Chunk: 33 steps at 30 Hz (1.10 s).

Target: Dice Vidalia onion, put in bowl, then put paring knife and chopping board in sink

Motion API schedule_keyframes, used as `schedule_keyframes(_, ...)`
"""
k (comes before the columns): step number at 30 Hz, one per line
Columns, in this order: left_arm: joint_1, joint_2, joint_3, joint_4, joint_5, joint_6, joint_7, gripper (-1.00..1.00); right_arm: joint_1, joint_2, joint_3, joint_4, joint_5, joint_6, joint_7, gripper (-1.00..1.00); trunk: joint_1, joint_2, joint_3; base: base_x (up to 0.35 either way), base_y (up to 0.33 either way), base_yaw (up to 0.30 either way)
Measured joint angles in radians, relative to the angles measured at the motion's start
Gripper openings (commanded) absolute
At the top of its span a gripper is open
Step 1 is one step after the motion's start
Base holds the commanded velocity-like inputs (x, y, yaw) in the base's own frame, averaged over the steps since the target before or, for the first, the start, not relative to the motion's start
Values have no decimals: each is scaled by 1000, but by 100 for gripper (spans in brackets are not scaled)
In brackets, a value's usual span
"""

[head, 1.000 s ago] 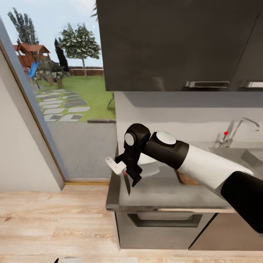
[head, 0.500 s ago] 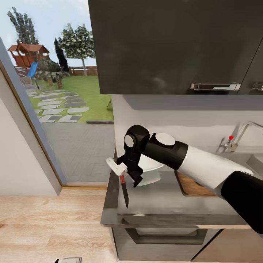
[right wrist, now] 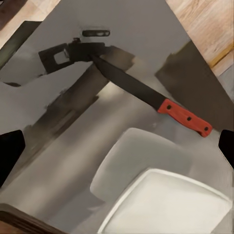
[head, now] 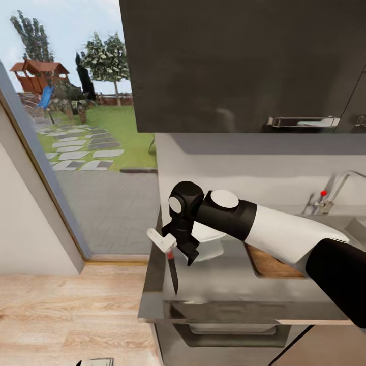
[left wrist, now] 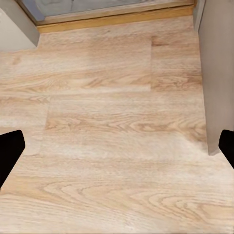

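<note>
Progress looked early, as far as these views allowed a judgement. The paring knife (head: pixel 173 268) lay flat on the grey worktop (head: pixel 223 290) near its end, red handle toward 12 o'clock and dark blade pointing to 6 o'clock, close to the front edge. The right hand (head: pixel 181 249) hovered just above the handle end, and the right wrist view showed its fingertips (right wrist: pixel 9 152) spread wide with nothing between them, the knife (right wrist: pixel 187 118) lying apart from both on the worktop. So the knife was not gripped.

The white bowl (head: pixel 209 239) sat at 3 o'clock of that hand, just beside it. The part of the bowl (right wrist: pixel 168 204) seen from the right wrist was plain white, with no cubes visible. Farther toward 3 o'clock a corner of the chopping board (head: pixel 264 263) showed under the right arm, bare brown where visible; the rest was hidden. The sink (head: pixel 356 223) and its tap (head: pixel 333 195) stood at 2 o'clock, well apart from the knife.

The left hand (left wrist: pixel 117 146) hung over the wooden floor (left wrist: pixel 112 97), fingers wide and empty.

By my reading, taking up the knife was the step in hand. Dicing, filling the bowl, and moving knife and board to the sink all seemed left to do. Where the onion was, I could not tell.
</note>
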Motion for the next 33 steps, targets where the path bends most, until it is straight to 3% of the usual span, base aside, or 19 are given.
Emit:
schedule_keyframes(24,0,0,0,0,0,-5,0,100,0,-8,0,4,-1,0,-2,100,0,0,0,42,20,0)
schedule_keyframes(33,0,0,0,0,0,-5,0,100,0,-7,0,13,-1,0,-3,100,0,0,0,193,89,0)
